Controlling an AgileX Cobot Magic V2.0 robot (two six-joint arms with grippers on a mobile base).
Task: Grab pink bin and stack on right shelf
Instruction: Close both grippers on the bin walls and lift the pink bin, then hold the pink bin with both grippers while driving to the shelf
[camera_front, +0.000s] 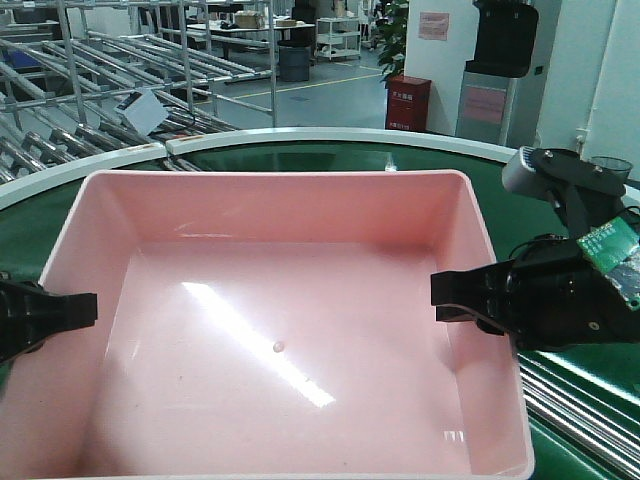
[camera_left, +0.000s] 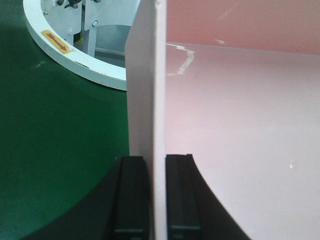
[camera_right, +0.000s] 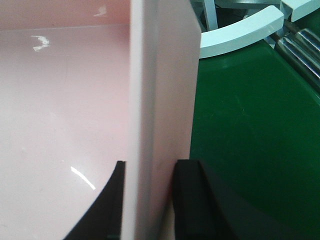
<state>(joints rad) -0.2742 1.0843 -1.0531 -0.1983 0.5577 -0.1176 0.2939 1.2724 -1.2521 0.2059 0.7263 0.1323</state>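
The pink bin (camera_front: 290, 330) fills the middle of the front view, over the green belt (camera_front: 300, 158). It is empty but for one small speck. My left gripper (camera_front: 85, 310) is shut on the bin's left wall. In the left wrist view (camera_left: 157, 157) one finger is outside and one inside the wall (camera_left: 150, 75). My right gripper (camera_front: 450, 295) is shut on the bin's right wall. In the right wrist view (camera_right: 150, 162) its fingers straddle that wall (camera_right: 160, 75). The right shelf is out of view.
A white curved rim (camera_front: 100, 160) borders the belt at the back. A sloping rack of steel roller tubes (camera_front: 100, 60) stands at the back left. More steel rollers (camera_front: 580, 390) lie at the right, close under my right arm. A red cabinet (camera_front: 408, 103) is far behind.
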